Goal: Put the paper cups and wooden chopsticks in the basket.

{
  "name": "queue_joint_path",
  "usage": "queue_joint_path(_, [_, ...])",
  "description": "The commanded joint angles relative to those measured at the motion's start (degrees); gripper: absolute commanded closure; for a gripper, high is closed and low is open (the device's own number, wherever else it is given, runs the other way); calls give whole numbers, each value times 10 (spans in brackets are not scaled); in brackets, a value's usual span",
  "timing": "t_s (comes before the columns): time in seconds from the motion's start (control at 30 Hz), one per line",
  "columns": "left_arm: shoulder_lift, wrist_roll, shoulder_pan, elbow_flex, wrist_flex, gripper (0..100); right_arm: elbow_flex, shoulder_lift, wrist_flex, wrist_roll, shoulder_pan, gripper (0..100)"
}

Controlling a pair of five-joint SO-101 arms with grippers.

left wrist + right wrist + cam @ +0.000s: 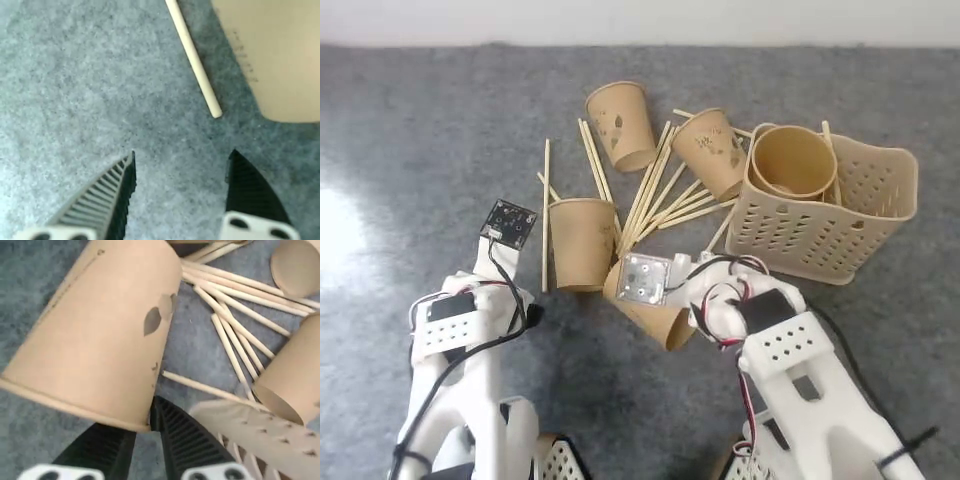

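Note:
My right gripper (147, 432) is shut on the rim of a paper cup (95, 335), which lies tilted just in front of the basket (865, 235). Another paper cup (792, 160) stands inside the basket. Three more cups lie on the carpet: one (582, 242) in the middle, two (620, 125) (712, 150) farther back. Several wooden chopsticks (655, 190) are fanned out between them. My left gripper (180, 170) hovers open over bare carpet, with one chopstick (192, 55) and the middle cup (280, 55) just ahead of it.
Grey carpet (420, 150) covers the table, with free room on the left. A single chopstick (546, 215) lies left of the middle cup. The basket wall (260, 435) is close beside the held cup. A white wall runs along the far edge.

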Motion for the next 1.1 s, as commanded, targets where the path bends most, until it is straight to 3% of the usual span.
queue_joint_path(0.0, [-16,5,-1,-2,-10,709,-42,-4,9,-8,27,991])
queue_joint_path(0.3, [-16,5,-1,-2,-11,709,-151,-103,127,-19,66,991])
queue_joint_path(0.87, [-16,5,-2,-2,-8,709,-455,-114,275,-285,70,991])
queue_joint_path(1.07, [-16,5,-3,-2,-8,709,-594,-60,342,-353,137,991])
